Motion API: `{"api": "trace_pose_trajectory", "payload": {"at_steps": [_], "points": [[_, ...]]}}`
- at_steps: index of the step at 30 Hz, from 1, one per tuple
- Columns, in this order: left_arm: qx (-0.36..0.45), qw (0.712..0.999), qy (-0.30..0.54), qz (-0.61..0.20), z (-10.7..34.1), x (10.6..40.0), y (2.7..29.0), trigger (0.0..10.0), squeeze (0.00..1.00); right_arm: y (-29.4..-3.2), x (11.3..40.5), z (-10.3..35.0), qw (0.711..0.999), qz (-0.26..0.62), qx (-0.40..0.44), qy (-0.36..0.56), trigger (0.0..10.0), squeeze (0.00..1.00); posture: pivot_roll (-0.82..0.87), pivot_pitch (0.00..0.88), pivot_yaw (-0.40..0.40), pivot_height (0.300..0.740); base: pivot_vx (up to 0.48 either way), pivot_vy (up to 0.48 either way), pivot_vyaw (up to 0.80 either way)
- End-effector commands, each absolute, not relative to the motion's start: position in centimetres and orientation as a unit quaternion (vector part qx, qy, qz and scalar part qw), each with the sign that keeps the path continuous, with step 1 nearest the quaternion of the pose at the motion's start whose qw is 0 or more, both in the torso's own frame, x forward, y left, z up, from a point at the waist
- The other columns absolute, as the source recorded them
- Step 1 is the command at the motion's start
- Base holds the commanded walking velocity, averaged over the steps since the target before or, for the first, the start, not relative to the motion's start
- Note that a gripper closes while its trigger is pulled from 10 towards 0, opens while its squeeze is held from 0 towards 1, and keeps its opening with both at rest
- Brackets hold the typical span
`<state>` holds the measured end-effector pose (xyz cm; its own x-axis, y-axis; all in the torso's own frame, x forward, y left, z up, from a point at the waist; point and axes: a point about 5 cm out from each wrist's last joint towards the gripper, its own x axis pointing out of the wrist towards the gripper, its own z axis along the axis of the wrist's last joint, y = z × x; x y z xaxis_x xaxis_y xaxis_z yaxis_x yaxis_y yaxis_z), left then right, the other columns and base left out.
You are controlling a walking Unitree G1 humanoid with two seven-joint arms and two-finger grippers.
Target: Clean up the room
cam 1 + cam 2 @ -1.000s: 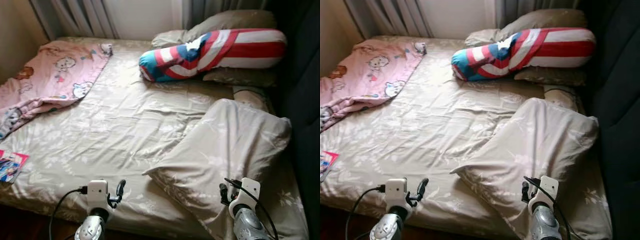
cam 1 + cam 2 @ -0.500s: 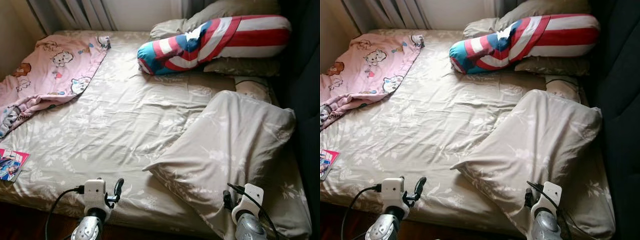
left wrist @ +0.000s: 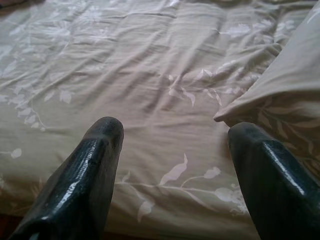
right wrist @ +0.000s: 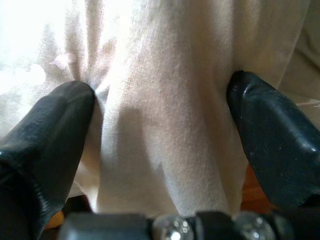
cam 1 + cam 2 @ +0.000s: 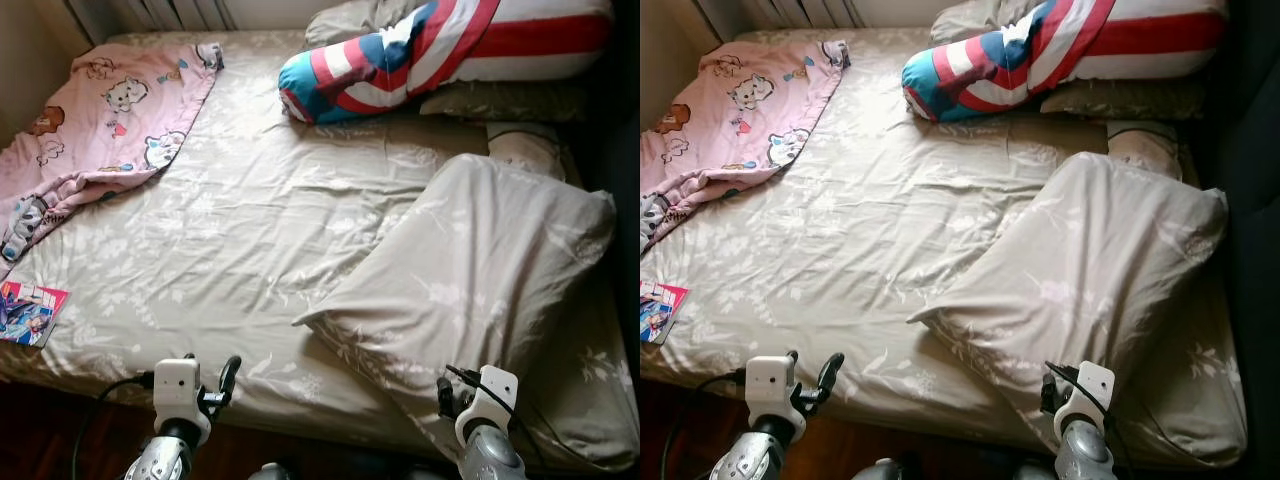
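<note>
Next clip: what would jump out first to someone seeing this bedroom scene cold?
The red, white and blue bolster pillow at the head of the bed, then the pink cartoon blanket crumpled over the far left corner. Nearer, a big beige pillow lies askew on the right side, with the right gripper open around its near edge and the left gripper open over the sheet.

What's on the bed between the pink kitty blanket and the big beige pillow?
Just wrinkled bedsheet. In the left eye view nothing else sits between the pink blanket and the beige pillow.
</note>
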<state>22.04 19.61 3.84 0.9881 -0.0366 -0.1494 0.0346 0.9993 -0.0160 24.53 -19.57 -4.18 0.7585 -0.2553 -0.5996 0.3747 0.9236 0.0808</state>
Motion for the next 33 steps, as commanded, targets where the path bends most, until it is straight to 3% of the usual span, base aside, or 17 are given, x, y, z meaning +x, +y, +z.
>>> {"api": "trace_pose_trajectory", "payload": {"at_steps": [1, 15, 16, 17, 33], "points": [[-0.008, 0.995, 0.099, -0.015, 3.4, 21.2, 19.8, 10.0, 0.00, -19.7, 22.9, -5.4, 0.916, -0.188, 0.092, 0.342, 10.0, 0.00, 0.11, 0.333, 0.135, 0.740, 0.000, 0.000, 0.00], [-0.011, 0.994, 0.112, -0.015, 4.6, 19.5, 20.0, 10.0, 0.00, -18.2, 21.9, -6.3, 0.911, -0.156, 0.112, 0.365, 10.0, 0.00, 0.13, 0.375, 0.148, 0.740, 0.000, 0.000, 0.00], [-0.010, 0.994, 0.112, -0.014, 4.7, 19.5, 20.0, 10.0, 0.00, -18.0, 22.0, -6.3, 0.912, -0.150, 0.110, 0.365, 6.8, 0.00, 0.14, 0.378, 0.149, 0.740, 0.000, 0.000, 0.00], [-0.010, 0.994, 0.112, -0.014, 4.8, 19.6, 20.0, 10.0, 0.00, -17.9, 22.1, -6.2, 0.912, -0.150, 0.111, 0.364, 0.0, 0.00, 0.14, 0.378, 0.149, 0.740, 0.000, 0.000, 0.00], [-0.015, 0.993, 0.120, -0.015, 5.2, 19.4, 19.8, 10.0, 0.00, -18.6, 20.0, -7.3, 0.902, -0.166, 0.103, 0.385, 0.0, 0.00, 0.13, 0.378, 0.145, 0.740, 0.000, 0.000, 0.00]]}}
